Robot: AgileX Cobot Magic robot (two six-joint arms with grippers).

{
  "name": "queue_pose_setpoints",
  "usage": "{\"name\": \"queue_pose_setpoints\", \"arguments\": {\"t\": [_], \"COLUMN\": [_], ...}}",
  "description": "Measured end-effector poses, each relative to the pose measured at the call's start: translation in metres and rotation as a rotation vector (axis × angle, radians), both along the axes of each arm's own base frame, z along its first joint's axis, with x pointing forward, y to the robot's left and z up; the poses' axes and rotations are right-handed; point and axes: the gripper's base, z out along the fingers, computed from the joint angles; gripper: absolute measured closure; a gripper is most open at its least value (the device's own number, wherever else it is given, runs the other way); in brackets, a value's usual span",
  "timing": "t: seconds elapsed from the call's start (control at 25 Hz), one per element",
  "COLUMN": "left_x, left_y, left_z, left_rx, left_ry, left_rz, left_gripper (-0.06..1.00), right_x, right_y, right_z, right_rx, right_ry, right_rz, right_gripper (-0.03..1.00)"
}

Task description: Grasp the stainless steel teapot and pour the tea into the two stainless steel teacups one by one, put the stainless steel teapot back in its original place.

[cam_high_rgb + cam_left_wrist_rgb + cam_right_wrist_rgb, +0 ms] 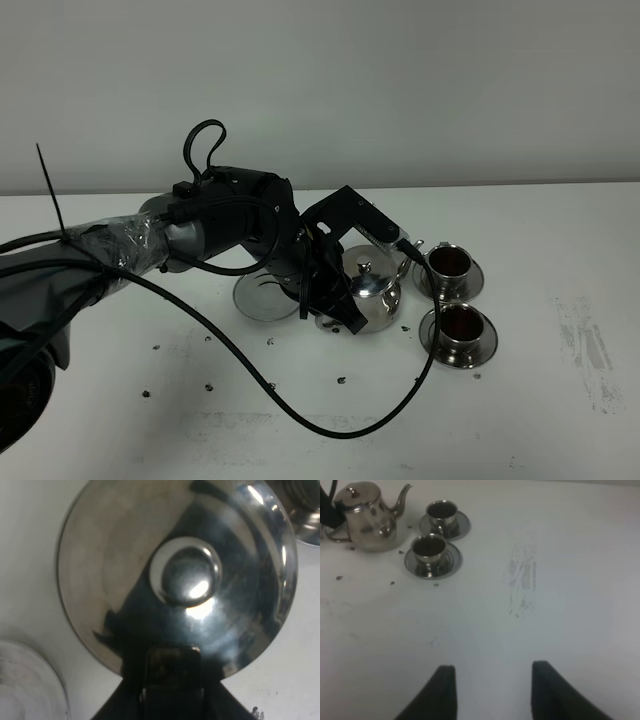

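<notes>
Beside the filled cups [455, 290], the left hand [335, 290] grips the pot [372, 292] by its handle; returning it to the saucer [262, 297] remains. The right hand [492, 690] is open and empty.

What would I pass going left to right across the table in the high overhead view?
Empty saucer → teapot, with the left tool at its handle → the two cups, one behind the other, both holding dark tea.
</notes>
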Motion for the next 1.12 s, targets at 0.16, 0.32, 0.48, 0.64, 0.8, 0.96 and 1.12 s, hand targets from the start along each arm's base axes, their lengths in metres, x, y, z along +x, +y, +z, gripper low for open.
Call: {"name": "queue_pose_setpoints", "arguments": {"t": [0.16,0.32,0.48,0.64,0.8,0.96,1.12], "left_x": [-0.003,-0.009,-0.010,-0.004,-0.001,-0.007,-0.018], "left_y": [0.001,0.008,0.028,0.052,0.069,0.086,0.102], "left_z": [0.016,0.048,0.074,0.080,0.079,0.070,0.061], "left_rx": [-0.009,-0.005,0.000,0.022,0.034,0.026,0.006], "left_ry": [-0.016,-0.048,-0.054,-0.009,0.041,0.040,0.011], "left_rz": [-0.003,-0.016,0.044,0.120,0.179,0.222,0.260], "left_gripper": [0.72,0.72,0.72,0.72,0.72,0.72,0.72], "right_x": [0.000,0.000,0.000,0.000,0.000,0.000,0.000], "right_y": [0.000,0.000,0.000,0.000,0.000,0.000,0.000], "right_z": [0.000,0.000,0.000,0.000,0.000,0.000,0.000], "right_rx": [0.000,0.001,0.001,0.001,0.001,0.001,0.001], "right_ry": [0.000,0.000,0.000,0.000,0.000,0.000,0.000], "right_rz": [0.000,0.000,0.000,0.000,0.000,0.000,0.000], "right_gripper": [0.63,0.63,0.63,0.63,0.63,0.63,0.63]}}
